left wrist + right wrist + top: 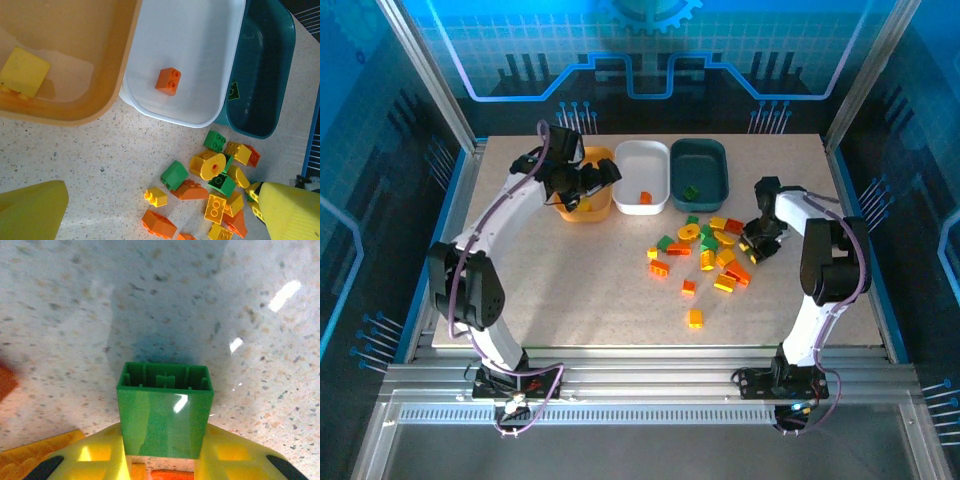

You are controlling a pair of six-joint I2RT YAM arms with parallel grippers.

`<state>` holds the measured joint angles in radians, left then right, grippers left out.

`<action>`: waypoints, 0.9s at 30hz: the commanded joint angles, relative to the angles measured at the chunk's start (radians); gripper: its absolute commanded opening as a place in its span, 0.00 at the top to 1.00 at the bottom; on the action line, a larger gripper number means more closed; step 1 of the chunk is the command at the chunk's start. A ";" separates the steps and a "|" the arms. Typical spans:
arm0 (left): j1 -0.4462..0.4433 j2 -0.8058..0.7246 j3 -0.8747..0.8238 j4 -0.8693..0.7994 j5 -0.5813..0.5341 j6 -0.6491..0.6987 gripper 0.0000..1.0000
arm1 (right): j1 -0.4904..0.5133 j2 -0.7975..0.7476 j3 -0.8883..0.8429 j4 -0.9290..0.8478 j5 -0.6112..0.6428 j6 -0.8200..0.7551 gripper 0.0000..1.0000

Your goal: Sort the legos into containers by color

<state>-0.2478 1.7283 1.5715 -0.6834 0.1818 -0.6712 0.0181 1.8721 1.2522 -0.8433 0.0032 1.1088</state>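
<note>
My R pincer [162, 452] grips a small green plastic brick [165, 405], prob. bound for dark teal tray [708, 160]; L pincer [582, 187] wide open, empty.

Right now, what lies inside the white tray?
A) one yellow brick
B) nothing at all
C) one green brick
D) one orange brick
D: the left wrist view shows a single orange brick lying on the floor of the white tray, with nothing else in it.

The speckled beige table [580, 290] stood inside blue glowing wall panels [650, 40], with grey metal rails [650, 385] along its near edge.
</note>
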 commanded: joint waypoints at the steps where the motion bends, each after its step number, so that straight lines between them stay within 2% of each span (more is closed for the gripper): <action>1: 0.004 0.034 0.064 -0.037 0.029 0.027 0.01 | -0.013 -0.072 0.047 -0.037 0.040 -0.060 0.77; 5: 0.004 0.067 0.098 -0.043 0.042 0.024 0.01 | 0.022 -0.098 0.122 -0.021 0.027 -0.122 0.77; 8: 0.004 0.097 0.111 -0.037 0.073 0.002 0.01 | 0.079 -0.053 0.248 0.011 -0.009 -0.197 0.76; 13: -0.008 0.137 0.130 -0.036 0.101 -0.007 0.01 | 0.184 0.150 0.567 -0.047 0.002 -0.338 0.76; 18: -0.043 0.159 0.137 -0.067 0.118 0.020 0.01 | 0.200 0.315 0.763 -0.081 -0.020 -0.366 0.76; 21: -0.068 0.159 0.119 -0.087 0.108 0.043 0.01 | 0.204 0.382 0.869 -0.103 -0.039 -0.399 0.67; 23: -0.085 0.157 0.115 -0.108 0.102 0.071 0.01 | 0.204 0.399 0.932 -0.120 -0.060 -0.409 0.50; 27: -0.116 0.150 0.111 -0.153 0.074 0.138 0.01 | 0.206 0.349 0.956 -0.125 -0.050 -0.419 0.40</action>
<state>-0.3458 1.8824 1.6741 -0.7650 0.2592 -0.6075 0.2237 2.2814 2.1525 -0.9298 -0.0315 0.7200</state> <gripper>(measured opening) 0.990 0.585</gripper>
